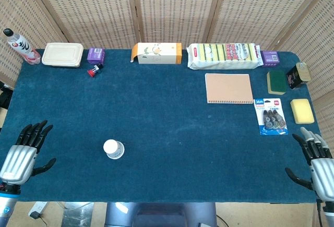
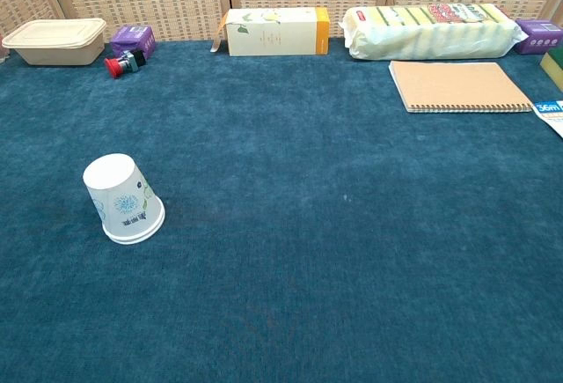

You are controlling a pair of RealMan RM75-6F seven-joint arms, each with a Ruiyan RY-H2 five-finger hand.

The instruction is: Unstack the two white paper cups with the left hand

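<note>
The stacked white paper cups point(image 1: 114, 148) stand upside down on the blue table, near the front left; in the chest view the paper cups point(image 2: 123, 199) show a blue flower print and a doubled rim at the base. My left hand point(image 1: 23, 153) hovers at the table's front left edge, fingers spread, holding nothing, well to the left of the cups. My right hand point(image 1: 315, 160) is at the front right corner, fingers apart and empty. Neither hand shows in the chest view.
Along the back edge stand a bottle point(image 1: 20, 46), a beige lidded container point(image 1: 62, 54), a purple box point(image 1: 96, 55), a small red item point(image 1: 94, 71), a white-orange carton point(image 1: 156, 52) and a sponge pack point(image 1: 224, 55). A notebook point(image 1: 228, 88), sponges and a tape pack point(image 1: 271, 116) lie right.
</note>
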